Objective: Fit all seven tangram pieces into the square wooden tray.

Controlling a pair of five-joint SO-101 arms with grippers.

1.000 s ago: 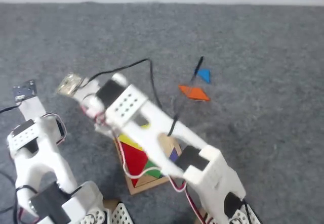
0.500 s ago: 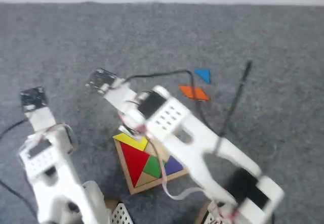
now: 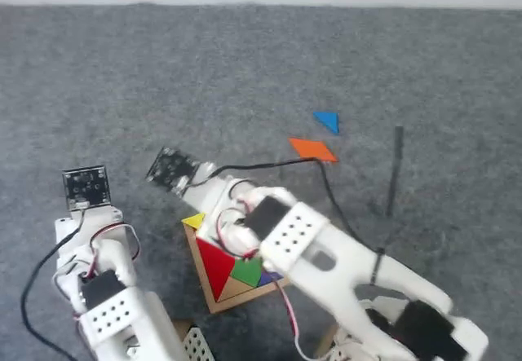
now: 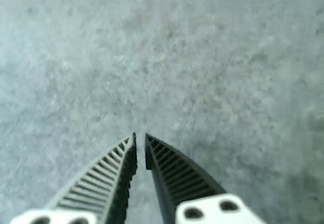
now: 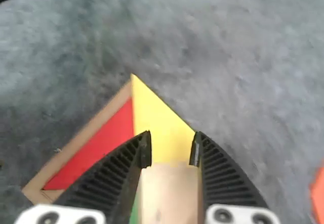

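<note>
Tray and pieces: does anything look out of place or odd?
Yes. The orange piece and blue triangle lie on the grey carpet, well apart from the wooden tray, which has a bare patch of its floor showing. Nothing looks damaged or spilled.

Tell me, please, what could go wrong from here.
The yellow piece seems to overlap the rim of the tray, so it may not be seated. The right gripper, open close above it, could knock it. The orange piece and blue piece lie flat on carpet, hard to grip.
</note>
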